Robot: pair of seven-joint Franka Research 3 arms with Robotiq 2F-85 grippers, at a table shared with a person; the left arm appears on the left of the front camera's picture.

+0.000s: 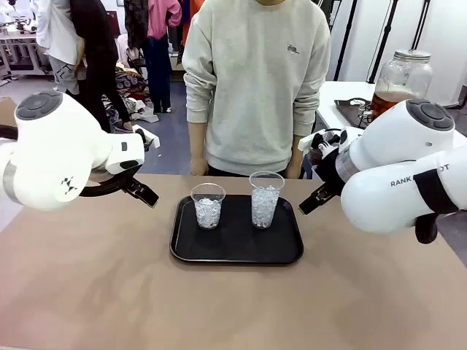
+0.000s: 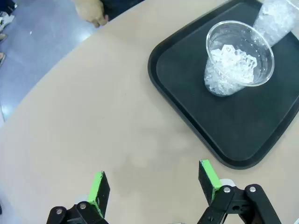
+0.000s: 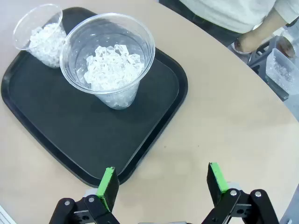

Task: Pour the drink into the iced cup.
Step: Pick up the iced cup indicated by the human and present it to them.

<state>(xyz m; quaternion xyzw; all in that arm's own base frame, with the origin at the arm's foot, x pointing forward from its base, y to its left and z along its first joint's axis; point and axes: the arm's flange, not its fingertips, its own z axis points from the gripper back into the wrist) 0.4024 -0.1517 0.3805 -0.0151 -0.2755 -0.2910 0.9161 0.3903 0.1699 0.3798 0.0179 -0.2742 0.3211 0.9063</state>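
Clear plastic short iced cup [image 1: 208, 205] and tall iced cup [image 1: 265, 198] stand on a round-cornered black tray [image 1: 237, 251]. The amber drink [image 1: 389, 98] sits in a glass jar [image 1: 400, 73], far right. Left gripper [image 2: 154, 182] and right gripper [image 3: 161, 179] gape wide over bare tabletop [image 1: 87, 292].

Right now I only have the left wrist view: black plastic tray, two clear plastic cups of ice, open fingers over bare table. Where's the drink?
Observer: In the front view, the amber drink sits in a large round glass dispenser jar with a metal lid. It is on a white side table behind the right arm, off your table.
Operator: Right gripper?
Observer: The right gripper is open and empty, over the bare tan table just off the black tray.
Operator: Person?
Observer: The person in a grey sweatshirt stands at the far edge, right behind the tray.
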